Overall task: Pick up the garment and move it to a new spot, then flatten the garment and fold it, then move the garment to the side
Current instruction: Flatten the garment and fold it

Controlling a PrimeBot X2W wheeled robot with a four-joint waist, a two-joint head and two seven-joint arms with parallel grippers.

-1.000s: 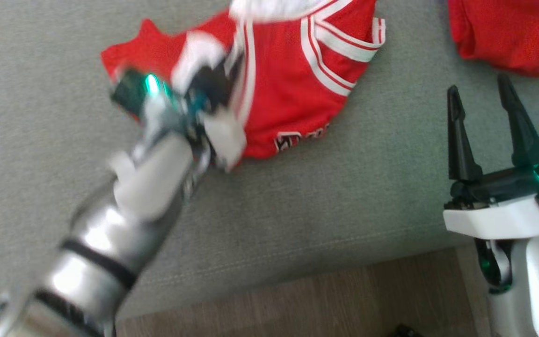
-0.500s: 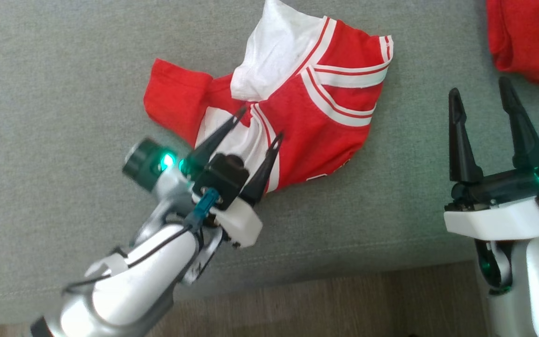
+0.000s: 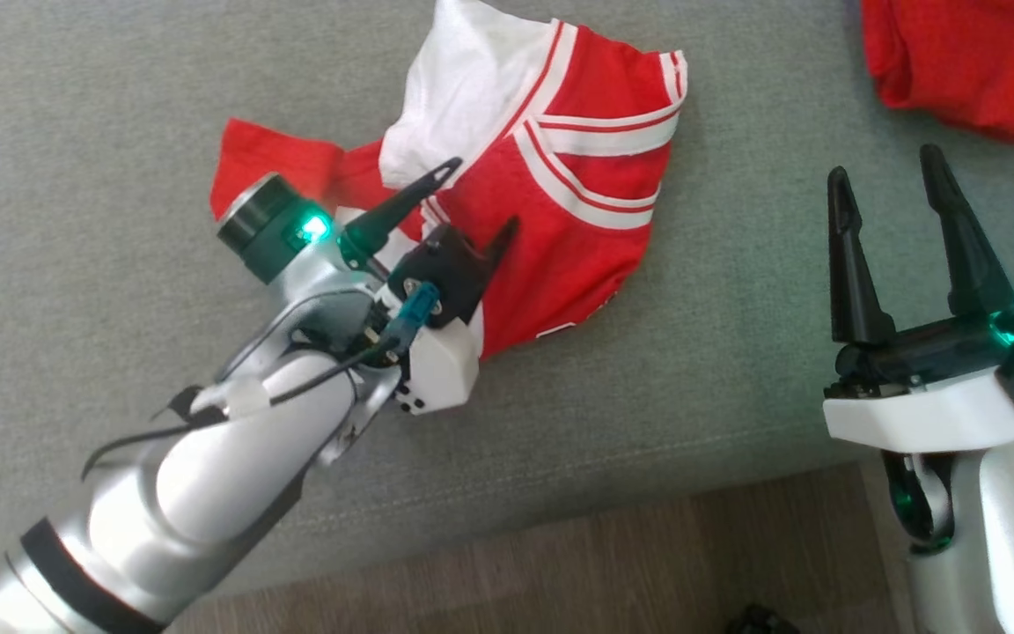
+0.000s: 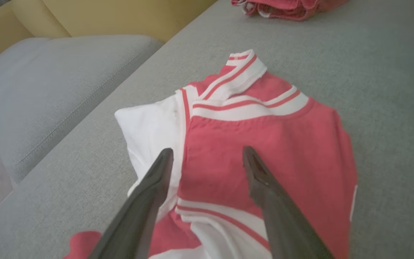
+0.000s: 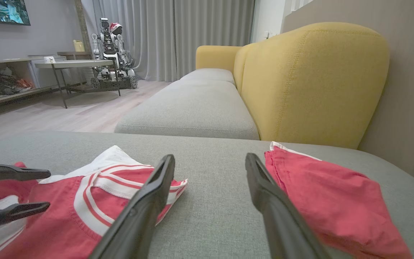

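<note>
Over garment (image 3: 577, 220) on sofa (image 3: 120, 106), L gripper (image 3: 485, 192) is hovering, fingers released; R gripper (image 3: 883, 162) is idling nearby, fingers spread.

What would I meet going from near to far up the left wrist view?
Open left pincer → crumpled red-and-white garment → bare stretch of grey cushion → second red cloth at the far edge.

Head cam top-down on cushion (image 3: 76, 106); L wrist close, R wrist low — all share garment (image 3: 577, 220).
</note>
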